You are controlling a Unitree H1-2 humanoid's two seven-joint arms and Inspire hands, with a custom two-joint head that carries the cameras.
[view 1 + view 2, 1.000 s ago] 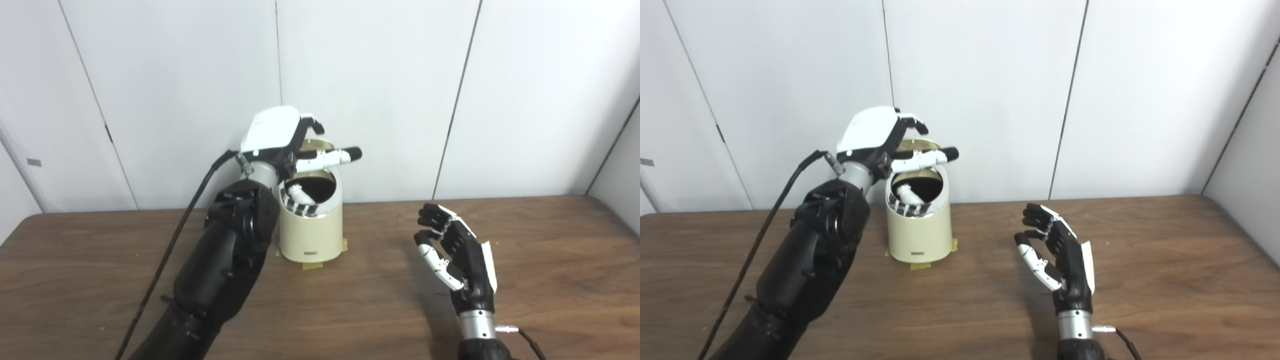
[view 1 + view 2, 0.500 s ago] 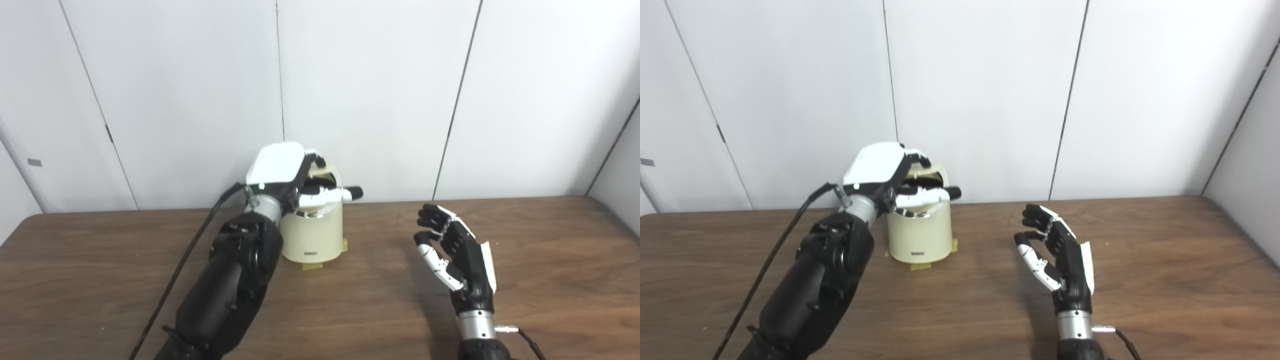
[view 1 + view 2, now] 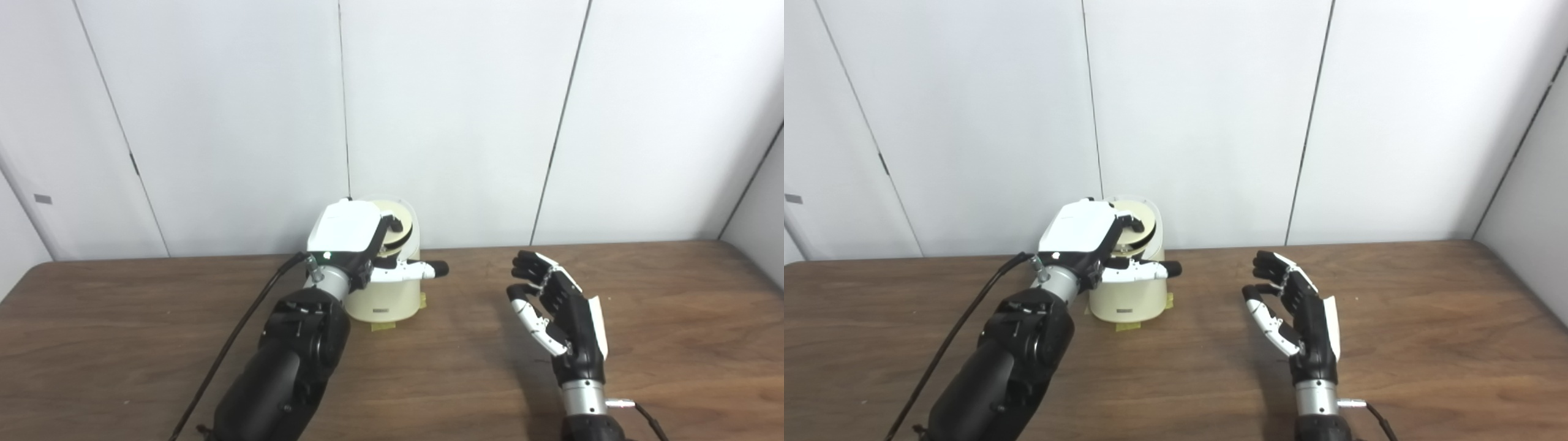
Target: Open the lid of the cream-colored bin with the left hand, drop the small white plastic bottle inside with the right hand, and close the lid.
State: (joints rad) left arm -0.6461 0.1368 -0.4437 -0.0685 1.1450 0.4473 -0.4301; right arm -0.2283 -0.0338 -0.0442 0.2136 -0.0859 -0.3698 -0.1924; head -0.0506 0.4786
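Observation:
The cream-colored bin (image 3: 384,301) stands at the back of the table on yellow tape. Its lid (image 3: 402,229) is tilted low over the opening, with a dark gap showing under it. My left hand (image 3: 350,236) rests on top of the bin, fingers curled over the lid's edge and thumb (image 3: 418,269) stretched out to the right across the front of the bin. The small white bottle is not in sight. My right hand (image 3: 558,311) stands upright over the table right of the bin, open and holding nothing, palm facing left.
A black cable (image 3: 244,334) runs from my left wrist down toward the front edge. White wall panels (image 3: 465,122) rise directly behind the bin. The wooden table (image 3: 686,318) stretches right of my right hand.
My left hand has come down with the lid, from raised high over the open bin to low on its top. The bottle seen inside the bin is now covered. The right hand has not moved.

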